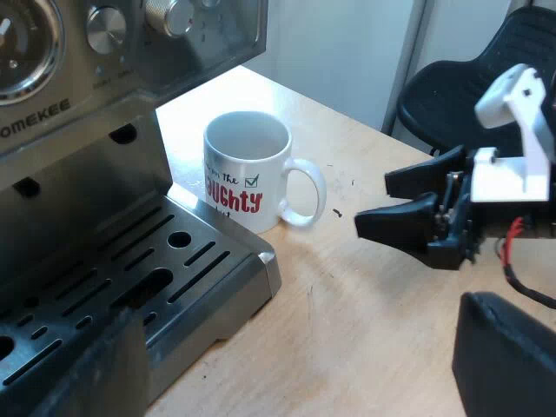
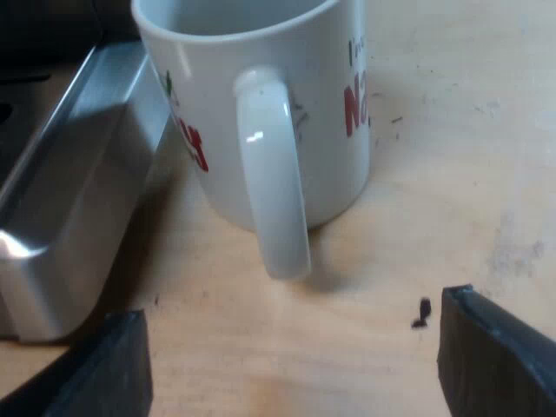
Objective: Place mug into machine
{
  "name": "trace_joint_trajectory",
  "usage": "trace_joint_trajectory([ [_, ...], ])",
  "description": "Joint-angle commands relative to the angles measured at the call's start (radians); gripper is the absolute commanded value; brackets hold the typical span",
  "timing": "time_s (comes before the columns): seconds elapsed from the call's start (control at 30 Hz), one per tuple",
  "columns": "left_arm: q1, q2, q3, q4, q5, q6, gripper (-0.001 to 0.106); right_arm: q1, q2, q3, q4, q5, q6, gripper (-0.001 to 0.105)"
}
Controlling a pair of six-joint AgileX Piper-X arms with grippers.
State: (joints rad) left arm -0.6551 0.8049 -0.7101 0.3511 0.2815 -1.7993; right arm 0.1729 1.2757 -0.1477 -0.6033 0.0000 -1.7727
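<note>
The white mug [image 1: 246,169] stands on the table [image 1: 365,295] just beside the espresso machine's drip tray [image 1: 200,261], not yet on it, its handle [image 2: 274,200] at twelve o'clock from the right gripper [image 2: 291,347], whose fingers are spread wide, I judge to take that handle, while the left gripper [image 1: 304,347], also wide, holds nothing.

Left pincer [image 1: 291,373]: black fingers were spread wide apart, holding nothing
Right pincer [image 2: 295,365]: black fingers stood open, gripping nothing
Right wrist [image 1: 512,165]: white, held low and roughly level
</note>
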Motion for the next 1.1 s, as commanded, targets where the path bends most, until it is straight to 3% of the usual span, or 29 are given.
trace_joint_trajectory([
  [0.03,-0.005,-0.003,0.011,-0.013,-0.016,-0.016,0.073,0.002,0.044,-0.054,-0.026,0.0,-0.002,0.069],
  [0.43,-0.005,-0.003,0.073,-0.013,-0.023,-0.016,0.073,0.002,0.238,-0.208,-0.031,0.026,0.007,0.069],
  [0.8,-0.005,-0.003,0.073,-0.015,-0.02,-0.016,0.073,0.002,0.282,-0.243,-0.028,0.05,0.007,0.068],
  [0.87,-0.005,-0.003,0.073,-0.015,-0.02,-0.016,0.073,0.002,0.282,-0.243,-0.026,0.05,0.007,0.063],
  [1.03,-0.005,-0.003,0.073,-0.015,-0.02,-0.016,0.073,0.002,0.286,-0.243,-0.021,0.048,0.007,0.022],
  [1.1,-0.005,-0.003,0.075,-0.015,-0.02,-0.014,0.073,0.002,0.298,-0.243,-0.024,0.048,0.007,0.013],
])
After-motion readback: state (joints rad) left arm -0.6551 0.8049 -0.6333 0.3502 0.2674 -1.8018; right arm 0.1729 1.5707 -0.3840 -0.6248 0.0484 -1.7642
